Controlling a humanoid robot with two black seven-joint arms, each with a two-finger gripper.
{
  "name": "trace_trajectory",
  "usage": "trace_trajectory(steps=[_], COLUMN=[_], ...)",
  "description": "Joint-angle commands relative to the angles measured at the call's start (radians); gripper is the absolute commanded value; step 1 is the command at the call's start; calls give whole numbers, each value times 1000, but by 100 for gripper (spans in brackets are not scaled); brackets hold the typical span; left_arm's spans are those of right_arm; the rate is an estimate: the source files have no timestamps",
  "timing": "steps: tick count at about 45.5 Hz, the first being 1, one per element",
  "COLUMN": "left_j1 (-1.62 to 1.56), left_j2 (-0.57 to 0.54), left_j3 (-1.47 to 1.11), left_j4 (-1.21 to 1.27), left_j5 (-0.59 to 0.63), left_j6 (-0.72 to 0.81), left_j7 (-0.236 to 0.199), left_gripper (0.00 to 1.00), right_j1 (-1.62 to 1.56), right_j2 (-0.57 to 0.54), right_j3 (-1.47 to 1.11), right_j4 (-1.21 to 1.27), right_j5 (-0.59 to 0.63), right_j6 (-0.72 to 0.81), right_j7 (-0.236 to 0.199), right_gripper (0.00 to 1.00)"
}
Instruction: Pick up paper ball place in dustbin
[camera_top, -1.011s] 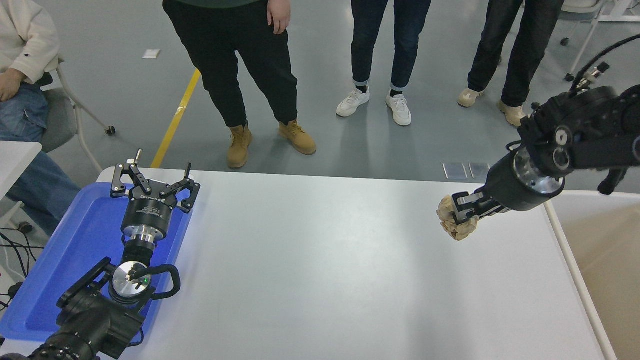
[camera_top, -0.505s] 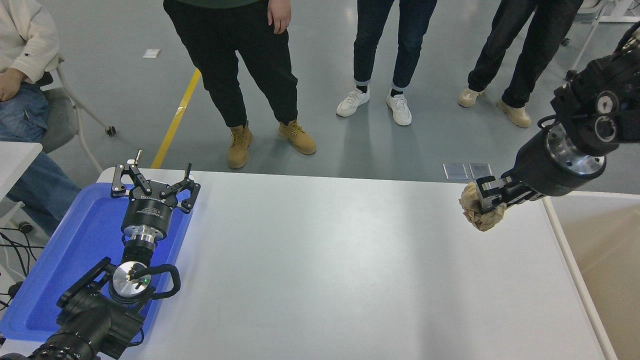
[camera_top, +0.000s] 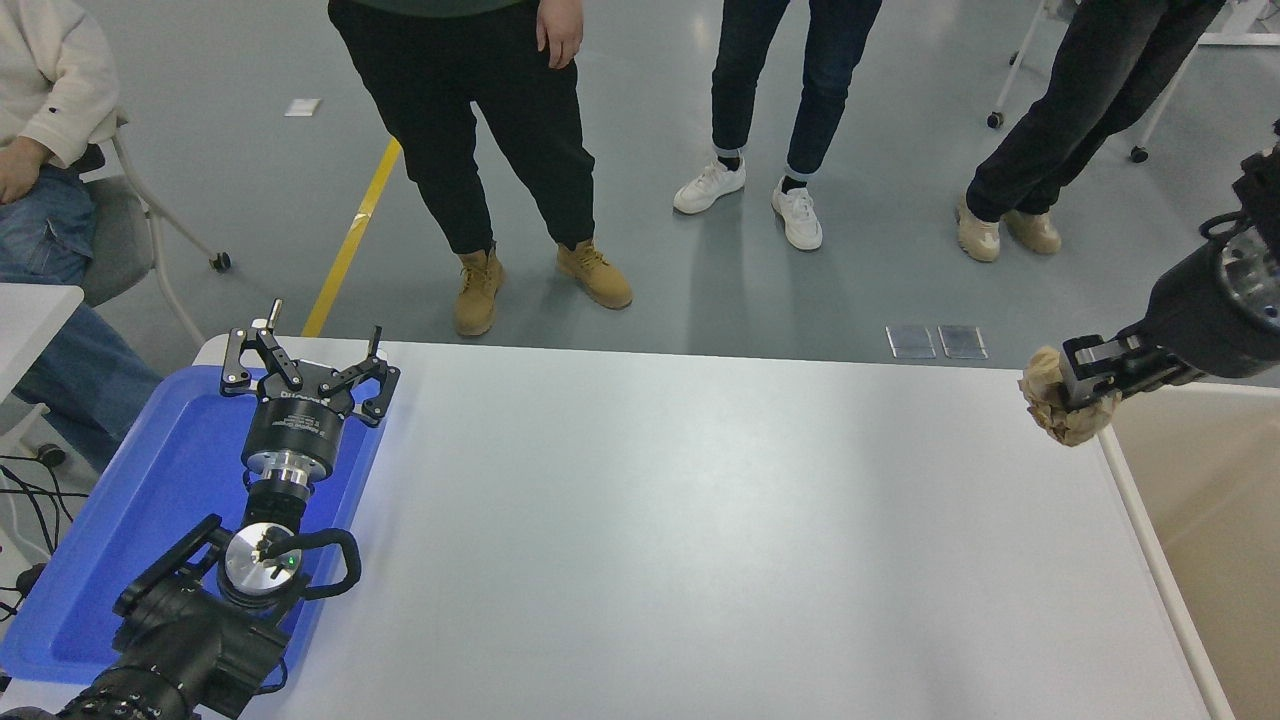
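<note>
My right gripper (camera_top: 1075, 385) is shut on the tan-brown crumpled paper ball (camera_top: 1058, 412) and holds it in the air over the table's far right corner, right beside the dustbin's pale cream rim (camera_top: 1150, 530). The dustbin's beige inside (camera_top: 1215, 520) fills the right edge of the picture. My left gripper (camera_top: 308, 365) is parked open over the blue tray at the lower left.
A flat blue tray (camera_top: 130, 520) lies at the table's left edge under the left arm. Three people stand on the grey floor past the far edge, and a person sits on a chair (camera_top: 120, 230) at the upper left. White table (camera_top: 700, 530).
My right arm has swung to the right and slightly up with the paper ball, from over the table's right part to its far right corner beside the dustbin. The left arm has not moved.
</note>
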Motion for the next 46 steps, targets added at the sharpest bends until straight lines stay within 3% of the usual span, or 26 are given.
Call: trace_trajectory(steps=[1,19,36,46], left_j1=[0,0,0,0], left_j2=[0,0,0,0], left_j3=[0,0,0,0], left_j4=[0,0,0,0], left_j5=[0,0,0,0], left_j6=[0,0,0,0], left_j7=[0,-1,-1,-1], left_gripper=[100,100,100,100], right_j1=[-60,-401,-882,-1137], right_j2=[-202,-380,-361,-284], right_j3=[-2,190,419,564], right_j4=[-128,-469,-724,-852], right_j5=[-181,-398,-402,-402], right_j6=[16,-14,-246,-364], right_j7=[-2,-1,5,4], right_gripper=[0,0,0,0])
